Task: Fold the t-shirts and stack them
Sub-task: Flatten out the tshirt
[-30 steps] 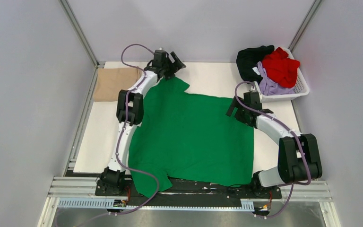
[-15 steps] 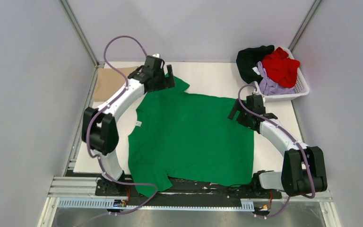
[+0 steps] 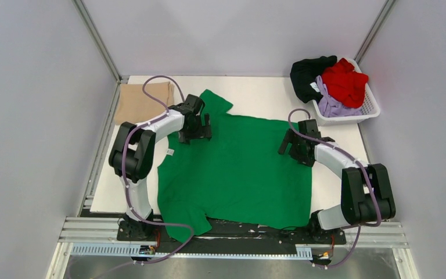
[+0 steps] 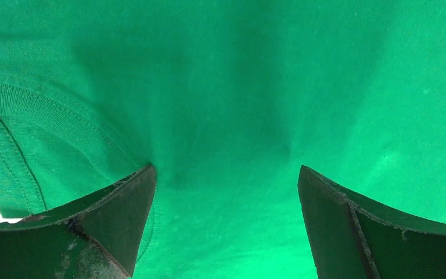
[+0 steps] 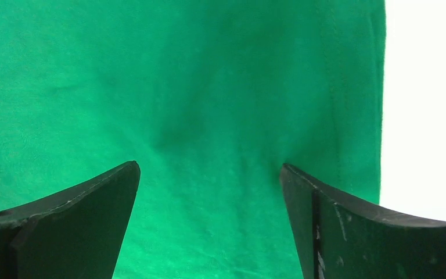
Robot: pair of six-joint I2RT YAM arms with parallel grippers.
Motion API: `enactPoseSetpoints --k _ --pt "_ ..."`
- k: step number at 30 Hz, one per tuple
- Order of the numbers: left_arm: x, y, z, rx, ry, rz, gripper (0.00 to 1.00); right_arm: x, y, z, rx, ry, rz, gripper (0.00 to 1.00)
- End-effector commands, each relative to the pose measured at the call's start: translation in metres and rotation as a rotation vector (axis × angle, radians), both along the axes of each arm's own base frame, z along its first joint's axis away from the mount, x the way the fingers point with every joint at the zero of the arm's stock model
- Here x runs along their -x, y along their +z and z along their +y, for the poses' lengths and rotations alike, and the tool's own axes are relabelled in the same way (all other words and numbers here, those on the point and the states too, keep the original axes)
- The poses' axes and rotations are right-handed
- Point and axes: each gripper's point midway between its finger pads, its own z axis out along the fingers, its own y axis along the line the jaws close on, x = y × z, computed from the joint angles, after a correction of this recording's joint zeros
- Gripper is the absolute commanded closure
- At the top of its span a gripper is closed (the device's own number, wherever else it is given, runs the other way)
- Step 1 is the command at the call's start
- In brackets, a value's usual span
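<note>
A bright green t-shirt (image 3: 238, 174) lies spread flat on the white table (image 3: 255, 93), one sleeve toward the back and one hanging over the near edge. My left gripper (image 3: 194, 131) is low over its upper left part, open. In the left wrist view its fingertips (image 4: 145, 174) touch the green cloth (image 4: 238, 87) beside the ribbed collar (image 4: 40, 107), nothing between them. My right gripper (image 3: 295, 151) is open at the shirt's right edge. There its fingertips (image 5: 130, 171) rest on cloth (image 5: 180, 75) near the hem. A folded tan t-shirt (image 3: 142, 102) lies at the back left.
A white plastic basket (image 3: 348, 119) stands at the back right with a black t-shirt (image 3: 308, 72), a red one (image 3: 345, 81) and a lavender one (image 3: 331, 104) heaped in it. Grey walls close in both sides. Bare table (image 5: 424, 116) shows right of the hem.
My left arm has drawn its gripper from the table's back edge by the far sleeve toward me and down onto the shirt near the collar. The right gripper shifted slightly nearer.
</note>
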Motion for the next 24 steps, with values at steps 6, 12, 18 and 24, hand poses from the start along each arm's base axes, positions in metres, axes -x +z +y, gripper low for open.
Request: enactPoseSetpoints --k 6,12,18,24 --pt "-0.046 -0.026 0.009 0.019 0.100 0.013 0.00 -0.029 -0.015 0.002 0.024 0.002 0.044 0.00" --pt "-0.066 -0.037 0.019 0.053 0.149 0.045 0.00 -0.058 -0.022 0.002 0.046 0.015 0.056 0.00" --pt "-0.087 -0.043 0.028 0.053 0.192 0.066 0.00 -0.105 -0.019 -0.005 0.062 0.026 0.030 0.00" --pt "-0.107 -0.043 0.022 0.085 0.200 0.052 0.00 -0.156 -0.019 -0.024 0.088 -0.016 0.012 0.00"
